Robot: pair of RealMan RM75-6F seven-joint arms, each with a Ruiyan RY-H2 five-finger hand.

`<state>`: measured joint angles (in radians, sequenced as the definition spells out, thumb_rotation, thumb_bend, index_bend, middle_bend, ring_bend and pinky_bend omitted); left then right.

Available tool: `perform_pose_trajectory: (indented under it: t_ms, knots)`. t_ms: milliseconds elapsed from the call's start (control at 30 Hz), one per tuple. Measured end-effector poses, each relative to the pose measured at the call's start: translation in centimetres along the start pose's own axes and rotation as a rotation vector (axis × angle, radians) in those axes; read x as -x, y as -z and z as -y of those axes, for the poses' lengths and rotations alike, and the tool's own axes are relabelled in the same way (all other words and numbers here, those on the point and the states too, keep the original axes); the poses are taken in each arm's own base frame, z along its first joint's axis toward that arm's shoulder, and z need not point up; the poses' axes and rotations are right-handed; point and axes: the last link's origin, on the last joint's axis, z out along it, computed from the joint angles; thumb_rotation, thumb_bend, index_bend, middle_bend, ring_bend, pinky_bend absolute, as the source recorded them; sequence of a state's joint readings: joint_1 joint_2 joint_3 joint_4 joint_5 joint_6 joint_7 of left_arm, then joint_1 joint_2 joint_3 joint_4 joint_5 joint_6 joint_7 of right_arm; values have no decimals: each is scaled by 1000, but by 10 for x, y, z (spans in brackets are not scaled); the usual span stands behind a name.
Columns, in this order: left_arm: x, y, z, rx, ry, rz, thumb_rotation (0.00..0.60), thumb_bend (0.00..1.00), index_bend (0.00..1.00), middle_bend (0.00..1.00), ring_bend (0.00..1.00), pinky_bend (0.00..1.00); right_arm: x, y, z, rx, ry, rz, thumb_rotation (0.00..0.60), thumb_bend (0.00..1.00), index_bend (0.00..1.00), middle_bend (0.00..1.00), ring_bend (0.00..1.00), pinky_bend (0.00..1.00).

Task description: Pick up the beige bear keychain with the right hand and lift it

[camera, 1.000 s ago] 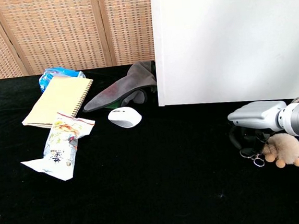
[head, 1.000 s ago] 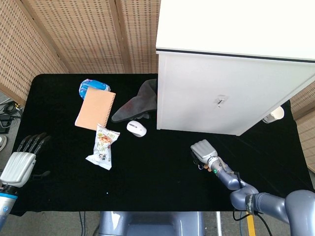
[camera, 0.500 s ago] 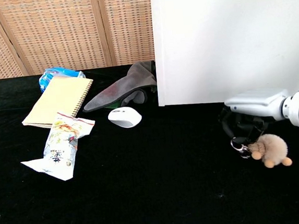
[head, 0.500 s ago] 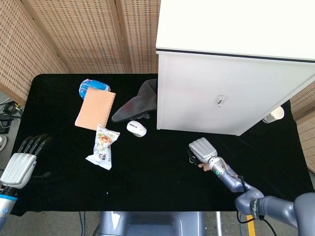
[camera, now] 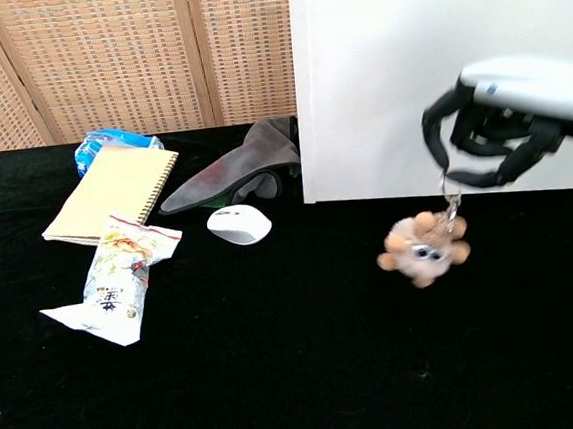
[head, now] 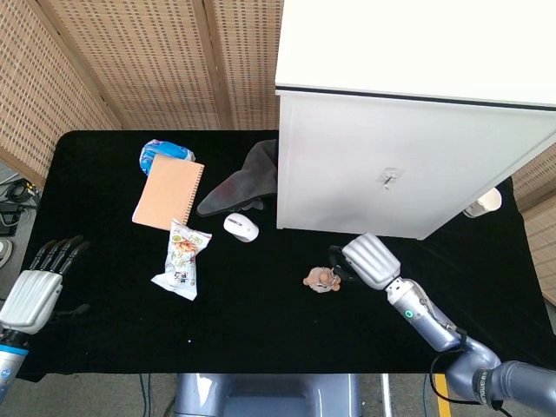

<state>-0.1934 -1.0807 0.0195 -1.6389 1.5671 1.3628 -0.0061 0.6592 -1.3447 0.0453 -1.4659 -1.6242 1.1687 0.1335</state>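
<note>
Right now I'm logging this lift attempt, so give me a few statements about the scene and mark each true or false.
1. The right hand holds the beige bear keychain off the table. True.
2. The bear hangs below the hand by its ring. True.
3. The left hand grips the snack packet. False: it holds nothing, fingers apart, at the table's left edge.
4. The white mouse sits on the notebook. False: it rests on the black cloth, apart from the notebook.
5. The white cabinet stands behind the right hand. True.
</note>
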Motion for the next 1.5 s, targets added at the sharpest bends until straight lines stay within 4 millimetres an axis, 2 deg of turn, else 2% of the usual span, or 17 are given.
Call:
perform_pose_trajectory:
  t_ms: [300, 433, 600, 767, 1067, 1500]
  knots:
    - [2, -1, -1, 3, -3, 10, 600, 0, 0, 0, 0, 0, -53, 18, 2, -77, -9, -217, 600, 593, 739, 964, 951, 1000]
    - [2, -1, -2, 4, -3, 8, 600, 0, 0, 0, 0, 0, -75, 24, -3, -91, 29, -328, 600, 593, 741, 965, 951, 1000]
    - [2, -2, -1, 1, -2, 9, 600, 0, 0, 0, 0, 0, -100, 31, -14, -94, 117, -454, 600, 597, 744, 965, 952, 1000]
    - [2, -2, -2, 5, -7, 11, 600, 0, 0, 0, 0, 0, -119, 37, -26, -84, 288, -540, 600, 598, 747, 965, 953, 1000]
    - [4, -3, -3, 3, -13, 14, 600, 0, 0, 0, 0, 0, -129, 29, -33, -40, 517, -570, 600, 598, 748, 965, 953, 1000]
    - [4, -5, -2, -5, -13, 17, 600, 0, 0, 0, 0, 0, -122, 5, -26, -60, 693, -524, 600, 598, 748, 965, 953, 1000]
